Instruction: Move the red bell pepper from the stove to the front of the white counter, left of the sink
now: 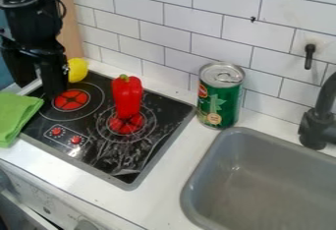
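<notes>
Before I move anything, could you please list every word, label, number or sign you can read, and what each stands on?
Nothing reads clearly enough to quote.
Green cylindrical metal can: printed label with a red patch and a pale round emblem, lettering too small.
Black stovetop: tiny marks around its two red knobs, too small.
White appliance front: faint marks, too blurred.

Pretty sure this is a toy kitchen, folks: flat black square stovetop [98,150] with round red burner markings [126,124] below and right of the jaws, rounded grey sink [263,189] and curved black faucet [318,122] farther right, white rectangular wall tiles [177,22] behind.
</notes>
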Available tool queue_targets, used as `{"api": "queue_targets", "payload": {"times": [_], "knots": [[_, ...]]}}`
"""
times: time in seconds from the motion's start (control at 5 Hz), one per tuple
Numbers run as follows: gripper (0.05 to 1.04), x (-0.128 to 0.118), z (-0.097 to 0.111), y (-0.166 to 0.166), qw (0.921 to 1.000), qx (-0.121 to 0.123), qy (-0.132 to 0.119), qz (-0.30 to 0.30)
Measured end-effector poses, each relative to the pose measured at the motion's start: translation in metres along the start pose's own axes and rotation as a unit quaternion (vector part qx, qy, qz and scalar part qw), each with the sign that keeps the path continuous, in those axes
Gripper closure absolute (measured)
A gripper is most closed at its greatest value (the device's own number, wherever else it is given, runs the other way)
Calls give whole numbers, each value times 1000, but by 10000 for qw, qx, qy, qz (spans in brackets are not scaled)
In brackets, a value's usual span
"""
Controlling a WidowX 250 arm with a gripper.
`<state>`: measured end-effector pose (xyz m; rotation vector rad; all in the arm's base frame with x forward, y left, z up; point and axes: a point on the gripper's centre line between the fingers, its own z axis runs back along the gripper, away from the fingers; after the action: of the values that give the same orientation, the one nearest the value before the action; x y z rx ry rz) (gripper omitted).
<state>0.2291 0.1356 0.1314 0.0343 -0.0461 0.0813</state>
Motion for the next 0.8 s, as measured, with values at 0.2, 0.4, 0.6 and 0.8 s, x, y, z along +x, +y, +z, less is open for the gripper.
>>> {"api": "queue_targets", "payload": {"times": [0.2, 0.4, 0.6, 0.8], "knots": [[81, -1, -6, -1, 9999, -63, 98, 5], [81, 9, -5, -21, 9993, -320, -72, -186], [81, 26, 1, -35, 9979, -485, -280, -340], [81, 45, 1, -49, 9964, -545, -448, -476]]}}
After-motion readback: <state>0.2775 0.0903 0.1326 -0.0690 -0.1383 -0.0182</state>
